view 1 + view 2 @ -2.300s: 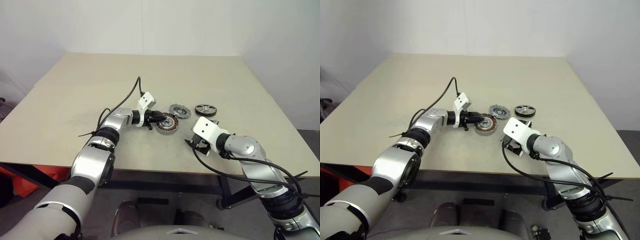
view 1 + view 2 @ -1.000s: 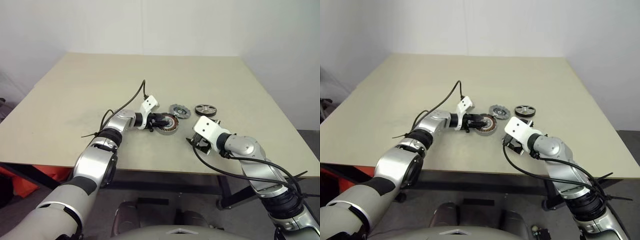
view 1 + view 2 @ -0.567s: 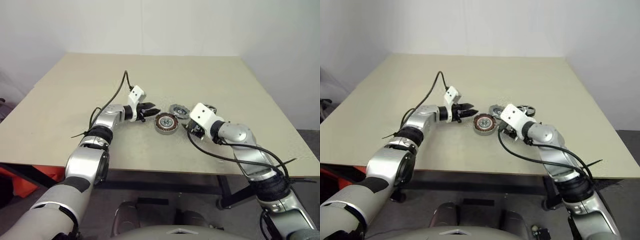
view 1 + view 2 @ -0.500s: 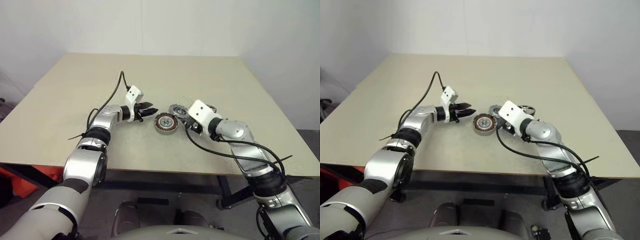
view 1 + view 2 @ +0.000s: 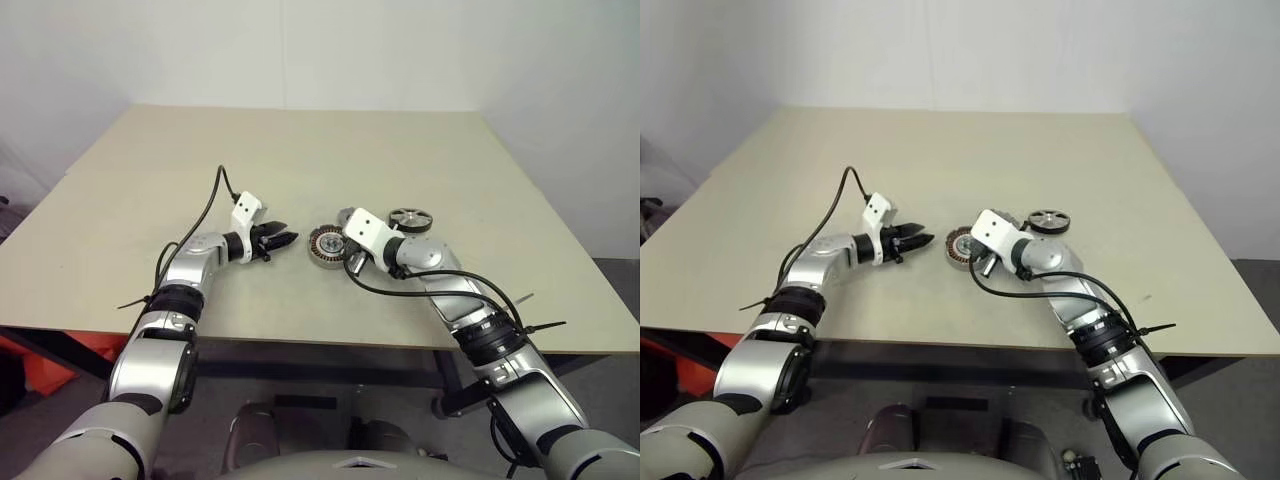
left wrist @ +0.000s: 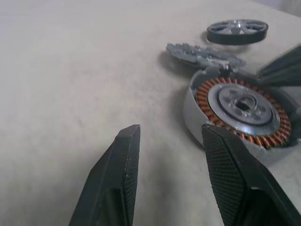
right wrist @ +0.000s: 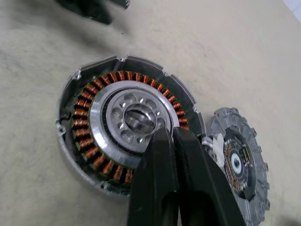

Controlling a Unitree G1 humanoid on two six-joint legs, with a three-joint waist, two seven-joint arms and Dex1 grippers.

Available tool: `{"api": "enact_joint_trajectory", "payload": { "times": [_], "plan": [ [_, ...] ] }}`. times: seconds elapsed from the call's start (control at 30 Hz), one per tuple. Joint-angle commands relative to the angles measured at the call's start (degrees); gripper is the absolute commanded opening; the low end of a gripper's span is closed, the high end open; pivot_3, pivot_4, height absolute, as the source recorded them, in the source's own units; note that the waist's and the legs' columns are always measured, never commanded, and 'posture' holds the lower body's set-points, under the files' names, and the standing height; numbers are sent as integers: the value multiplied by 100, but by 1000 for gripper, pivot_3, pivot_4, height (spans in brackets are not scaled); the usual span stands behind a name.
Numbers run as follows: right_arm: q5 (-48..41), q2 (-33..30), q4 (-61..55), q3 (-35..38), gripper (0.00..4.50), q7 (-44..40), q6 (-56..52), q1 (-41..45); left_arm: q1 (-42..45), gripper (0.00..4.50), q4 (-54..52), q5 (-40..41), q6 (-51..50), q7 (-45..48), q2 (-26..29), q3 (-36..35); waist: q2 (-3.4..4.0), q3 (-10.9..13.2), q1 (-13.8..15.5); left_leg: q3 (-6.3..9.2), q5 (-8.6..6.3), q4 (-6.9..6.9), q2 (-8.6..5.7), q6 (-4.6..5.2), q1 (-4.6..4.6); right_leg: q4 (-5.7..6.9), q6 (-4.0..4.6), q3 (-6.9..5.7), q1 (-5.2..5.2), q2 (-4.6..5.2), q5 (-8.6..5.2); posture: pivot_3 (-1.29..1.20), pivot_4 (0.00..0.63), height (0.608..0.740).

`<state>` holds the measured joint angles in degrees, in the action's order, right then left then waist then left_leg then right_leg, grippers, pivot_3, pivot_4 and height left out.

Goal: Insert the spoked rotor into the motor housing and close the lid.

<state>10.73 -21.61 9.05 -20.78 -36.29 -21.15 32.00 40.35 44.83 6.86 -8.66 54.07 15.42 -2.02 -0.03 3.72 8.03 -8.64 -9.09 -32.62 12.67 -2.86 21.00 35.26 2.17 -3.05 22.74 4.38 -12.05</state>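
Note:
The motor housing [image 5: 323,244], a silver casing with copper windings around a grey hub, lies at the table's middle. My right gripper [image 7: 170,133] is shut with nothing between its fingers, its tips over the housing's [image 7: 101,123] grey inner ring. The lid [image 7: 238,161], a grey notched disc, lies right against the housing's far side. The spoked rotor [image 5: 411,220] lies flat to the right of both. My left gripper [image 5: 279,240] is open and empty, a short way left of the housing [image 6: 240,113], pointing at it.
The beige table [image 5: 400,150] stretches wide behind and to the left of the parts. Black cables loop off both wrists, the left one [image 5: 205,205] arching over the tabletop. The front edge runs close under both forearms.
My left gripper drew back to the left, off the housing. My right gripper swung left and forward onto the housing and closed its fingers.

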Motion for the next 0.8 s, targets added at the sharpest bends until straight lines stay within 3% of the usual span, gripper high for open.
{"api": "enact_joint_trajectory", "payload": {
  "times": [0.03, 0.8],
  "plan": [
    [58, 63, 108, 2, 36, 5, 281, 256, 3, 2198, -404, 123, -87, -71, 68, -15, 0, 0, -11, 0, 0, 0, 0, 0, 1, 0, 0, 0, 0, 0, 0, 0, 0, 740],
    [255, 431, 847, 73, 36, 312, 591, 276, -20, 2198, -444, 139, -160, -218, 123, 53, 0, 0, -106, -1, 2, 1, 1, -4, -9, 1, -2, 1, -5, -2, -1, 0, 0, 740]
  ]
}}
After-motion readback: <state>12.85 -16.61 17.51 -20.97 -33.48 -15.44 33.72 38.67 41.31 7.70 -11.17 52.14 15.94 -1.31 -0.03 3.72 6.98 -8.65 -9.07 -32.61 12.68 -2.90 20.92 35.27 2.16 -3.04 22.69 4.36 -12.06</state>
